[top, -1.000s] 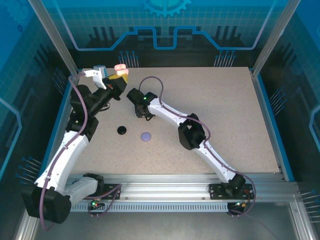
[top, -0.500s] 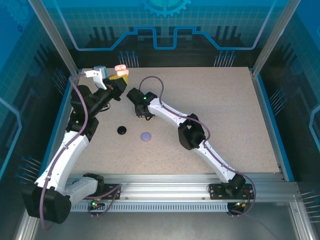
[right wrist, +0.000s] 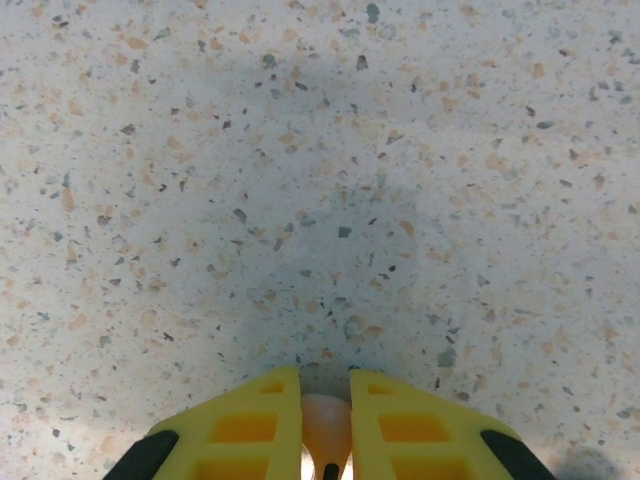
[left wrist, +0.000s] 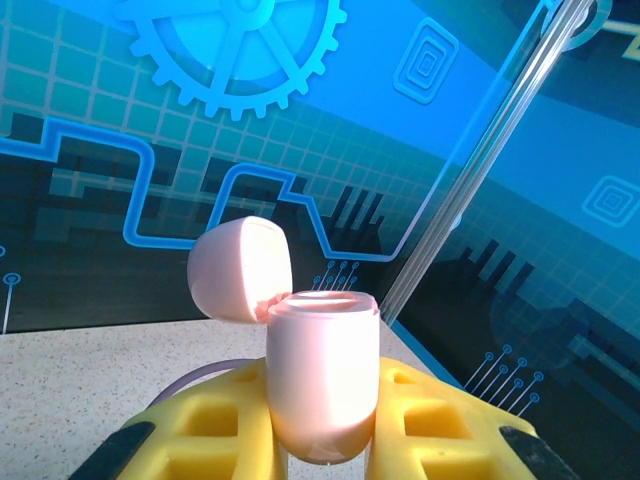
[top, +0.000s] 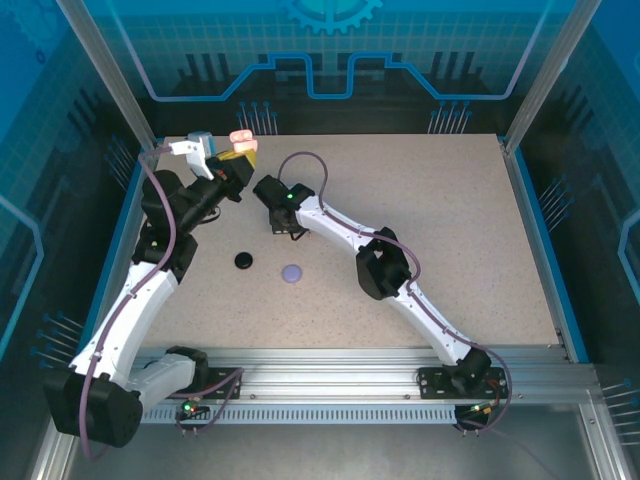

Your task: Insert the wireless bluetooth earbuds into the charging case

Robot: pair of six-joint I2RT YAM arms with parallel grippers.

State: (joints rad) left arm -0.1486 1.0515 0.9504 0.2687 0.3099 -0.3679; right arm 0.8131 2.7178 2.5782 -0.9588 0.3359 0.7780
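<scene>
My left gripper (top: 236, 152) is raised at the table's back left, shut on a pale pink charging case (left wrist: 322, 370). The case stands upright between the yellow fingers (left wrist: 210, 425), and its round lid (left wrist: 240, 268) is hinged open to the left. My right gripper (top: 290, 232) points straight down at the speckled tabletop, just right of the left gripper. In the right wrist view its yellow fingers (right wrist: 250, 425) press on both sides of a small pale pink earbud (right wrist: 325, 425), right at the table surface. The right gripper (right wrist: 325, 400) is shut on it.
A round black case (top: 244, 260) and a round purple case (top: 292, 272) lie closed on the table in front of the right gripper. The blue table rim (top: 128, 215) and a glass wall stand close behind the left gripper.
The cable loop over the right wrist has not visibly shifted. Both arms stay where they were, and the left gripper still holds the open pink case.
</scene>
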